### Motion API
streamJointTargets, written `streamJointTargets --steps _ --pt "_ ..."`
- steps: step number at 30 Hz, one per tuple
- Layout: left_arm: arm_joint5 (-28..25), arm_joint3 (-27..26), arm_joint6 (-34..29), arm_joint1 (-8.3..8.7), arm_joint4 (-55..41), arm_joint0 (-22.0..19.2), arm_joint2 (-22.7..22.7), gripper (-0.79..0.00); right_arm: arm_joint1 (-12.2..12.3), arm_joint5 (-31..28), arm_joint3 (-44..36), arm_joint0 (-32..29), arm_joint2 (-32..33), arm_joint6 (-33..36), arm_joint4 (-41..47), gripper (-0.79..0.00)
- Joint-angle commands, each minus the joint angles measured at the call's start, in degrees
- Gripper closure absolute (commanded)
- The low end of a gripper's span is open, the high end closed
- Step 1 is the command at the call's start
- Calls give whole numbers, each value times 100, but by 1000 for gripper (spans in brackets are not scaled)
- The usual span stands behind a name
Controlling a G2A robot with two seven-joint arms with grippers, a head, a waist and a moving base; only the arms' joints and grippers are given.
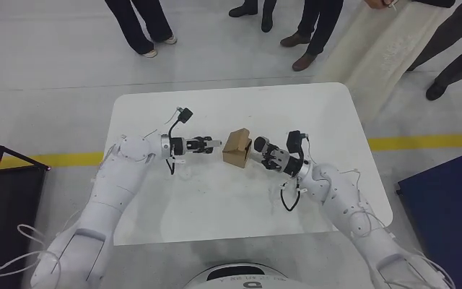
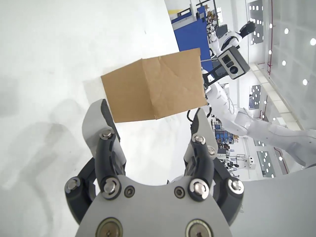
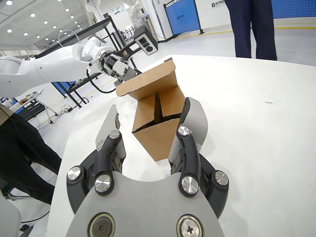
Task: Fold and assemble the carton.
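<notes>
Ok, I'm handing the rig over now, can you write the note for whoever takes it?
Left pincer: open, empty, close by the closed side of the carton.
Right pincer: open, straddling its open end, one finger seemingly against the wall; no grip.
Carton: on the table, between the two.
Done: body squared into a box.
Left: lid flap stands up; fold it down, tuck it shut.

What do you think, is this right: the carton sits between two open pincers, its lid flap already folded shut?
Not quite. The carton sits between the open left pincer and right pincer, but its lid flap is raised, the end open, as the right wrist view shows.
</notes>
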Motion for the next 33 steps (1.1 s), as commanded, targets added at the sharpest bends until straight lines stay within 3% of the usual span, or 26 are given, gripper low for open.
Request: streamJointTargets --steps 1,10,33 --pt "5 103 146 -51 145 -72 188 -597 -15 -4 36 3 -12 -12 61 -480" --pt "-61 630 658 -253 340 -424 680 -551 -59 54 178 -55 42 -163 394 -369" --pt "-355 1234 661 -443 61 -768 1026 -536 -154 466 218 40 37 217 460 -385"
